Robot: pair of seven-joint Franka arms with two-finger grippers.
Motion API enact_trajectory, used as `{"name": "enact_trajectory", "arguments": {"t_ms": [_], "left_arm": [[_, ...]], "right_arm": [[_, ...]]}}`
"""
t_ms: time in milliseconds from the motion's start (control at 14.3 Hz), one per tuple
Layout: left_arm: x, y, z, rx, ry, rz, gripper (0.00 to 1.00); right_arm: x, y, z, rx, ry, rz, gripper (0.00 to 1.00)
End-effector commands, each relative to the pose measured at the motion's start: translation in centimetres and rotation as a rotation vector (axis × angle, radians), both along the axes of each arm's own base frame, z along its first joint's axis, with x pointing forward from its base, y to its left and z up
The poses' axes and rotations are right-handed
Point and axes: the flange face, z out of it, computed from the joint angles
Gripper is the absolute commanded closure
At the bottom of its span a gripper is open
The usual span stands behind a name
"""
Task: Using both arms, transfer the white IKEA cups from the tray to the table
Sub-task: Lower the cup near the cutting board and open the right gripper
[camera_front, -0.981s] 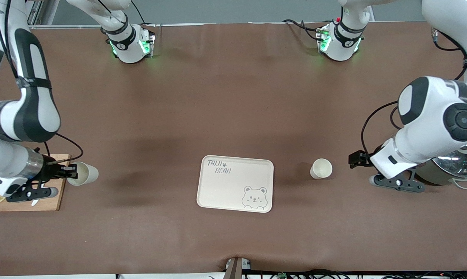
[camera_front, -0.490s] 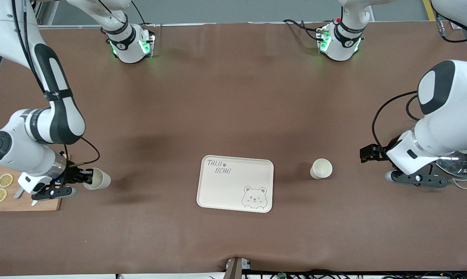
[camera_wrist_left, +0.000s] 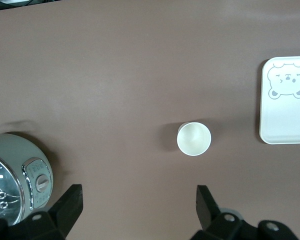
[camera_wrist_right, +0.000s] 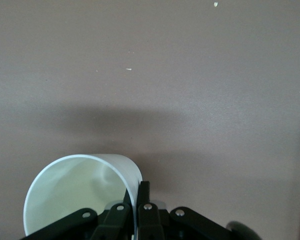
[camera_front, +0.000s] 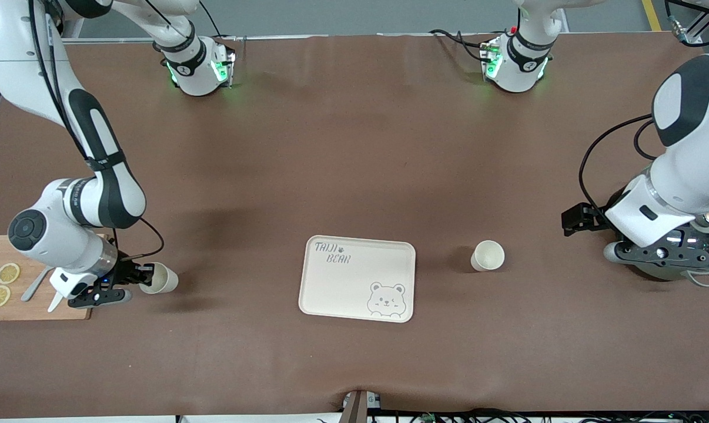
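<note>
On the brown desk [camera_front: 354, 176] we saw our right hand [camera_front: 138, 276] pinching the rim of one white IKEA cup [camera_front: 161, 278] in the air beside the wooden cutting board [camera_front: 13, 308], while our left hand [camera_wrist_left: 137, 202] hung open over the desk near the kettle [camera_front: 684, 258], the second cup [camera_front: 487, 255] standing upright beside the bear tray [camera_front: 343, 294].

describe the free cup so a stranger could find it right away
Start at the bear tray mid-table. Beside it, toward the left arm's end, a small white handleless cup stands upright on the brown cloth. Unlike the other cup, gripped by the right gripper, nothing touches it.
</note>
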Motion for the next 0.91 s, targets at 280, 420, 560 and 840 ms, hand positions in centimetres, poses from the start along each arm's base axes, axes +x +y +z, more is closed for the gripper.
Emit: {"name": "enact_trajectory", "arguments": {"t_ms": [280,420,560,840], "left_arm": [[-0.1,-0.5,0.6,-0.006,0.002,-0.004,0.0],[-0.1,-0.2,0.5,-0.003,0.006,-0.054,0.0],[-0.1,0.1,0.4,-0.003,0.013,-0.087,0.0],[-0.2,-0.1,0.4,-0.066,0.024,-0.072,0.0]], "right_arm": [[0.2,0.2,-1.8,0.011,-0.026,0.007,1.0],[0.3,0.1,-2.4,0.012,-0.036,0.004,1.0],[0.1,0.1,-2.7,0.012,-0.031,0.004,1.0],[0.1,0.1,-2.7,0.012,-0.031,0.004,1.0]]}}
